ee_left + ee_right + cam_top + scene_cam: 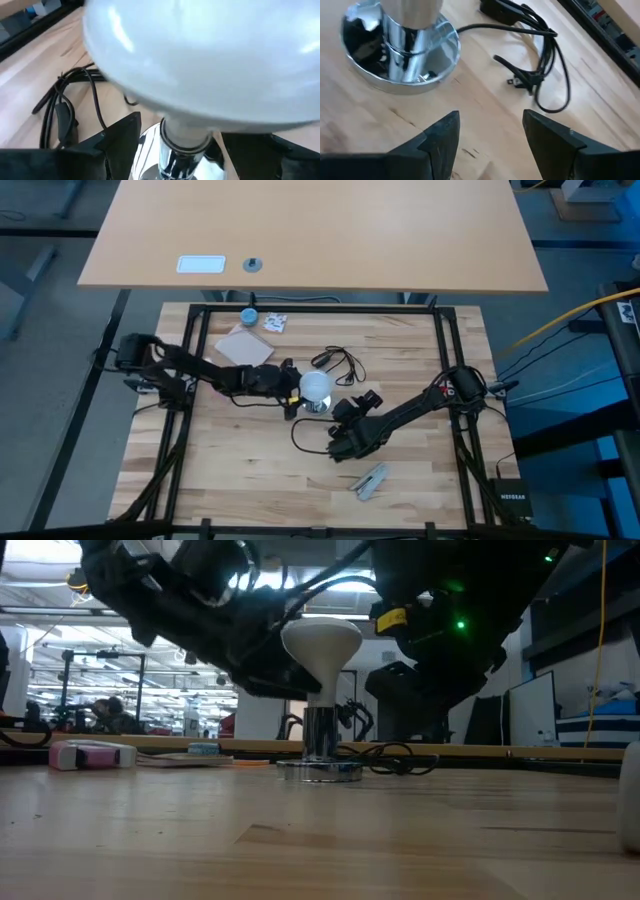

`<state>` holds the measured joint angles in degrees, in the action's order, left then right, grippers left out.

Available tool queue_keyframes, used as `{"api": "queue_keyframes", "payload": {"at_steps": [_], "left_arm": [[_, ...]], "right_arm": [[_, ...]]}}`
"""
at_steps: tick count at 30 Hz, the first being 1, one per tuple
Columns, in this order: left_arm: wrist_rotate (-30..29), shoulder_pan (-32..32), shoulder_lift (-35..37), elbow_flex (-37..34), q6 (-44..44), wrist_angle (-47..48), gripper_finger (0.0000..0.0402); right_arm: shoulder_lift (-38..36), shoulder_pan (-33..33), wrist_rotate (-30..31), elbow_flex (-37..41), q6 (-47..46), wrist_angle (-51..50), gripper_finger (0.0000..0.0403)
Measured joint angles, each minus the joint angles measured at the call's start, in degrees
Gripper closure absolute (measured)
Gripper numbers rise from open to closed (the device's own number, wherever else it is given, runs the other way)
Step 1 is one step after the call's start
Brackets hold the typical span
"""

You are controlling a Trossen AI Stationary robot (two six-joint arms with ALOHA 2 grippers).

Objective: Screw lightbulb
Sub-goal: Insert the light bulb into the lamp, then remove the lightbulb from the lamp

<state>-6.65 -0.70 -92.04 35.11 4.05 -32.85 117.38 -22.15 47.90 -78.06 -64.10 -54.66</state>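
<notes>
The frosted-white lightbulb (316, 387) stands upright with its narrow neck (185, 137) in the chrome socket (320, 735) of a round silver lamp base (402, 50) at the table's middle. My left gripper (296, 392) comes in from the table's left and is open. Its two dark fingers (120, 140) stand on either side of the socket, just below the globe (210, 55), touching nothing. My right gripper (490, 120) is open and hovers over bare wood just near-right of the base (352, 408).
A black cord with a plug (340, 362) lies coiled just beyond the base. A blue cap (248, 316), a white packet (275, 323) and a cardboard piece (245, 345) sit at the far left. A grey object (370, 480) lies near the front right.
</notes>
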Motion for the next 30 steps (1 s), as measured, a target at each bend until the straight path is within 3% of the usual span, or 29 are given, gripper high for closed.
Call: {"api": "queue_keyframes", "payload": {"at_steps": [8,16,30], "left_arm": [[0.1,1.4,8.2,0.0,-1.5,13.8,0.0139],[0.1,3.1,18.7,0.0,0.6,32.7,0.0139],[0.1,4.1,49.2,0.0,1.5,37.1,0.0139]], "right_arm": [[-1.0,0.0,-1.2,0.0,0.0,-4.3,0.0178],[-9.4,-0.3,-1.7,0.0,0.3,-12.8,0.0178],[-32.1,-0.7,-1.0,0.0,30.1,-17.3,0.0178]]}}
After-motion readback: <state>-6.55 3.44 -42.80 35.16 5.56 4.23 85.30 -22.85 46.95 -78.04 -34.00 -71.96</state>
